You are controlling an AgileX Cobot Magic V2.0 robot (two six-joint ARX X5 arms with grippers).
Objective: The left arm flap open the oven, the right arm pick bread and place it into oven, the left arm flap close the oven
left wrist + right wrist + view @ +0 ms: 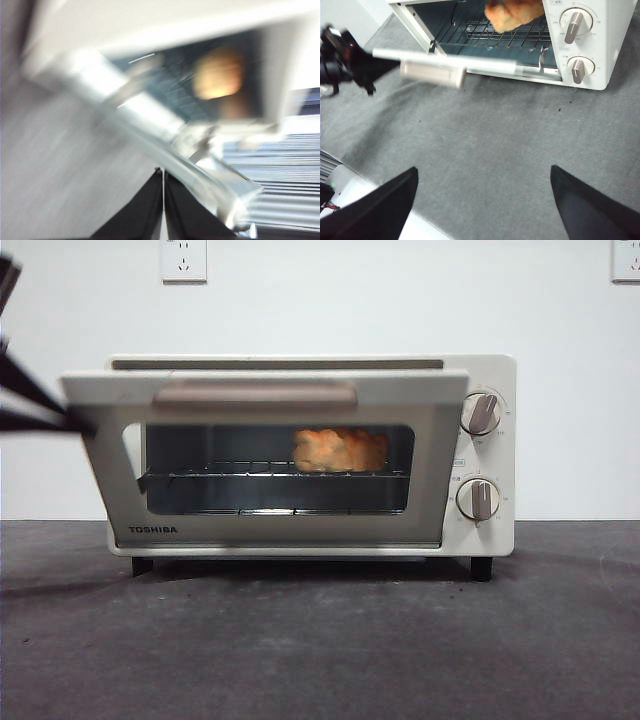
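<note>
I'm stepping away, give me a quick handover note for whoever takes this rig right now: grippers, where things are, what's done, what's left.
Left gripper: jaws shut, empty, against the left end of the oven door, which hangs partly open and tilted.
Right gripper: jaws wide open, empty, pulled back over the grey table in front of the oven.
Bread: inside, on the wire rack, toward the knob side.
Done: oven opened, bread placed.
Left: finish flapping the door fully shut with the left arm.
</note>
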